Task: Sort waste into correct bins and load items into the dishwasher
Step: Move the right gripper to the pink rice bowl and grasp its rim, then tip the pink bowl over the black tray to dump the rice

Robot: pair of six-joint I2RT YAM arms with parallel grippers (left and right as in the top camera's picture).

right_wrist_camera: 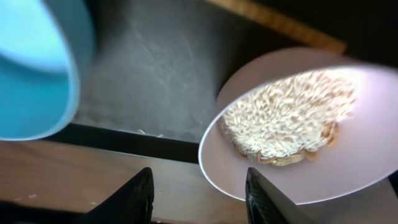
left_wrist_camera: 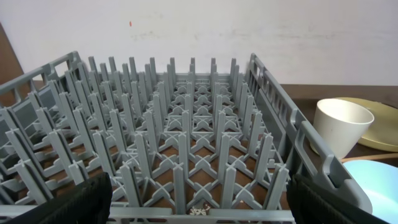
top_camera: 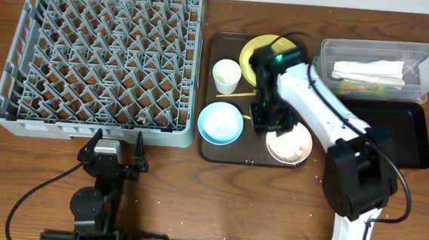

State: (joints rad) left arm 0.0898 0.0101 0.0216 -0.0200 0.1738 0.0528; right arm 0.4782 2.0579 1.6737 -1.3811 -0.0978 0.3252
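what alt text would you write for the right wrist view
A white bowl of rice-like food scraps fills the right side, on a dark brown tray, with the right end effector open at its near rim below. A light blue bowl sits at left; a wooden chopstick crosses the top.

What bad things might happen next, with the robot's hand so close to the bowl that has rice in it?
1. The right gripper hangs open at the rim of the white bowl. A pinch on that thin rim might slip or tip the bowl, spilling the rice scraps onto the brown tray.
2. The blue bowl sits close beside the gripper, so a sideways move could bump it.
3. The chopsticks lie nearby and might get knocked.
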